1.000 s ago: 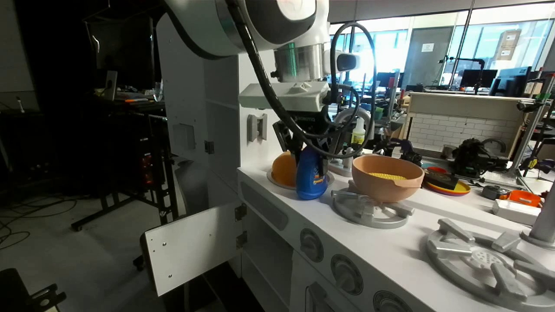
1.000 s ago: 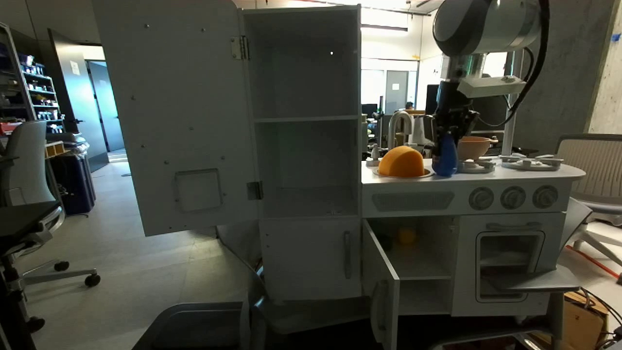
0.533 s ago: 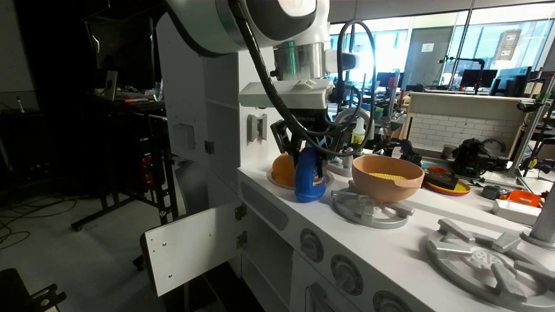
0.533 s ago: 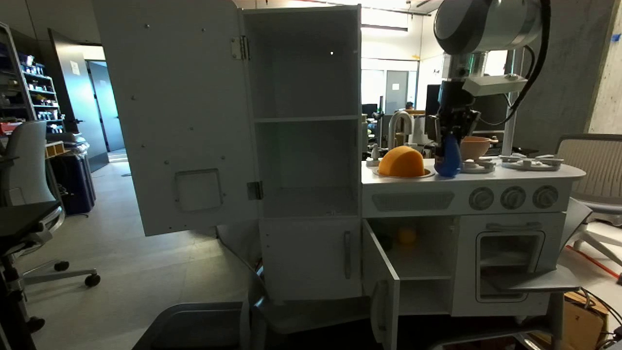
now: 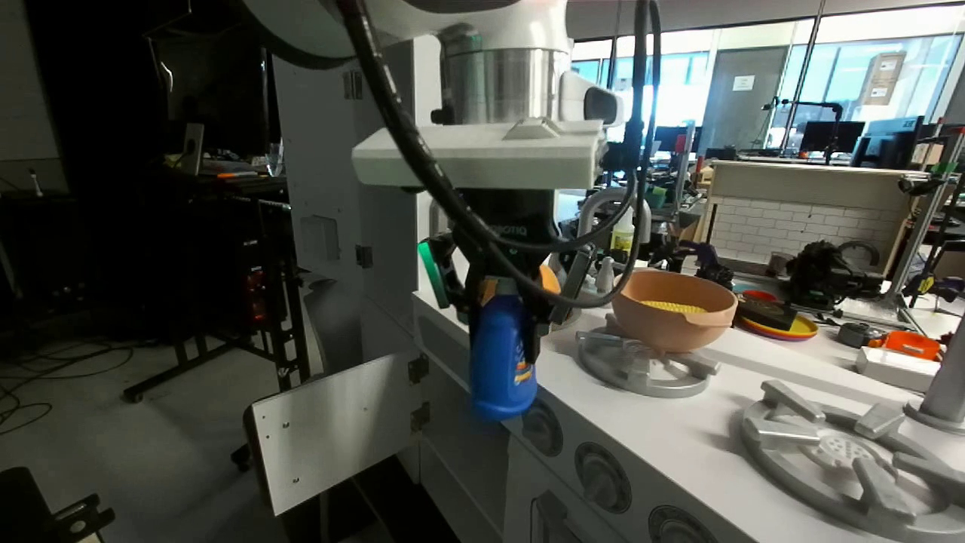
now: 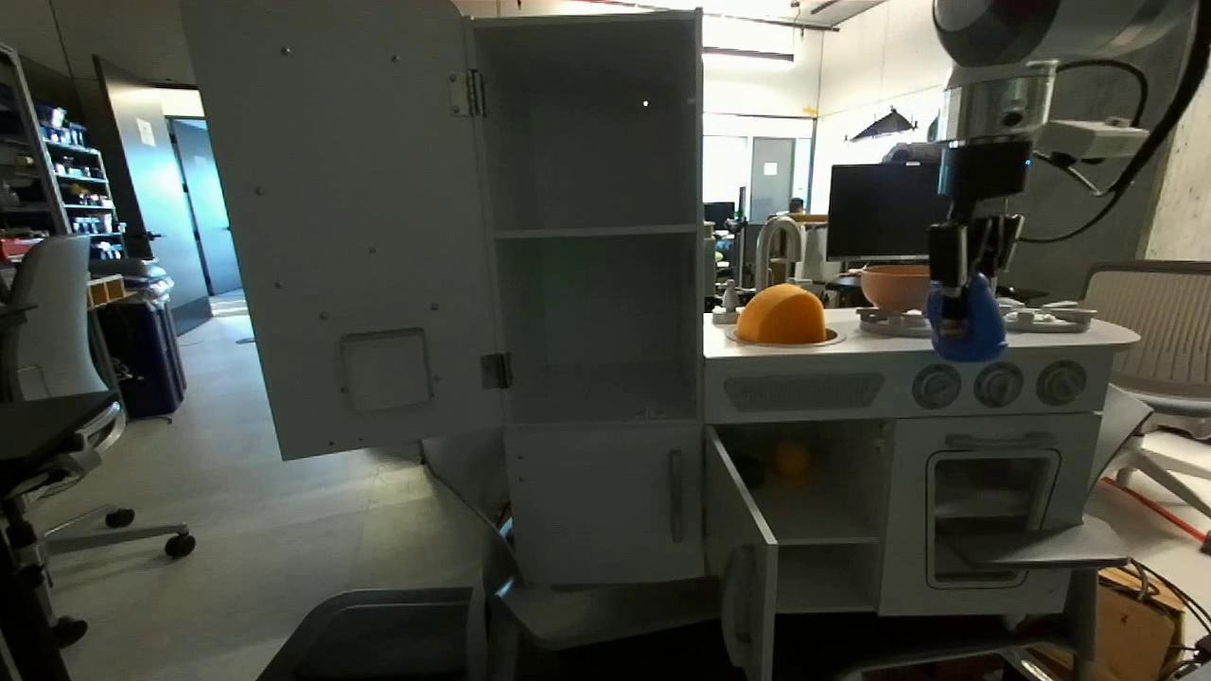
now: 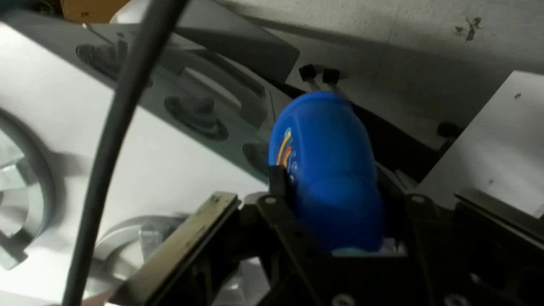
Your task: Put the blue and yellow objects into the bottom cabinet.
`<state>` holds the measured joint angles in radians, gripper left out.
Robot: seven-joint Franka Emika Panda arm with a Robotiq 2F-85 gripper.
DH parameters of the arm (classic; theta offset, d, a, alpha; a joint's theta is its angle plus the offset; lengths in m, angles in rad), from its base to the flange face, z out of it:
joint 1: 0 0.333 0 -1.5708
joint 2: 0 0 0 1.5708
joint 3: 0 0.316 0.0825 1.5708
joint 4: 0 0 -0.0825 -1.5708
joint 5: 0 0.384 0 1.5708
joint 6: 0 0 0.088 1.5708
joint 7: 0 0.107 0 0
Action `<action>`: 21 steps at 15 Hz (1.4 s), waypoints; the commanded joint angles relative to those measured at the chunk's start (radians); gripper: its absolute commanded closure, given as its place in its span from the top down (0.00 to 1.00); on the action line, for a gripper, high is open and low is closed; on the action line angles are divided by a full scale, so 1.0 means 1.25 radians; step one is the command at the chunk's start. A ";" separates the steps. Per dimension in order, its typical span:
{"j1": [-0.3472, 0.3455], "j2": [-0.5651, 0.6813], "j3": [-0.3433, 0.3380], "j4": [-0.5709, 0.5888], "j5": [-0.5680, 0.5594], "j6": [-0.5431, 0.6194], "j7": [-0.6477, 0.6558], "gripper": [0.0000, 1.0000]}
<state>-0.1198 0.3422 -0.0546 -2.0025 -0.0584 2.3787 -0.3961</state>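
- Gripping the blue bottle (image 5: 499,377), the gripper (image 5: 503,335) hangs outside the bottom cabinet (image 6: 825,515), higher up.
- Yellow object (image 6: 793,460) sits inside it.
- Likely transfer step; next needs lowering, then reaching inside.

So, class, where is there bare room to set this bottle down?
Free: countertop between sink-side burner, outer burner and knobs; bottom cabinet shelf in front of the yellow object. Crowded: sink under orange dome, sink-side burner under tan bowl.
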 commanded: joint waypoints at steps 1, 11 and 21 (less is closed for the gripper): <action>-0.012 -0.113 0.016 -0.193 -0.004 0.078 -0.048 0.23; 0.033 -0.050 0.047 -0.411 0.001 0.532 0.064 0.23; 0.095 0.275 0.027 -0.333 0.014 0.993 0.203 0.23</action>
<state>-0.0450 0.5711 0.0021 -2.4908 -0.0547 3.5037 -0.1700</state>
